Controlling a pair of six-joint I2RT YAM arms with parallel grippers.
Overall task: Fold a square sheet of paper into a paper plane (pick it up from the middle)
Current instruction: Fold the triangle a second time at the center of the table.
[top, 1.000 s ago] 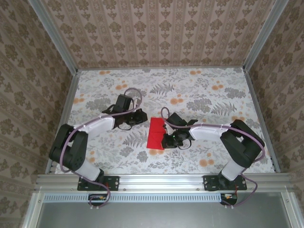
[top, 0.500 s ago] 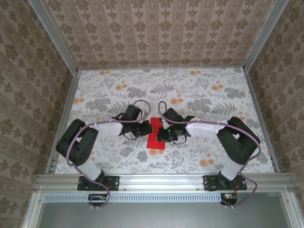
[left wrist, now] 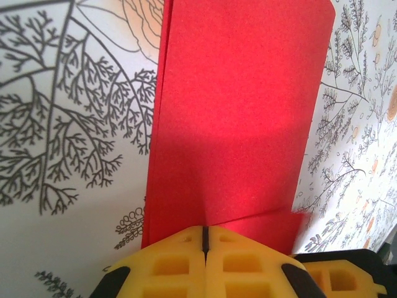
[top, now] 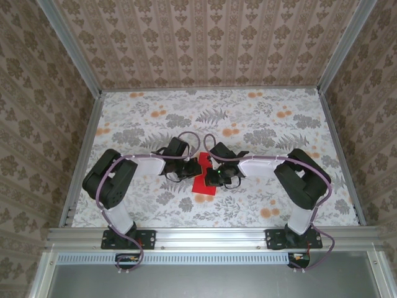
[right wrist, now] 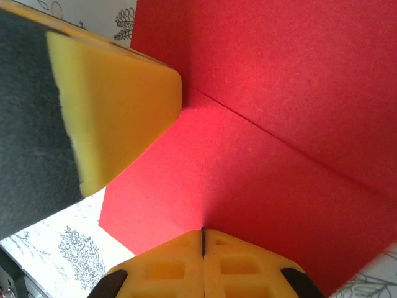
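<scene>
Red paper sheet lies between left gripper and right gripper, long axis crosswise to both. Both closed, tips on it; pinch unclear.

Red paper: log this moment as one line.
red paper: creased | left gripper: shut, tips on paper | right gripper: shut, tips on paper

The desk is viewed from above and behind. Red paper is framed closely by both wrist cameras.
</scene>
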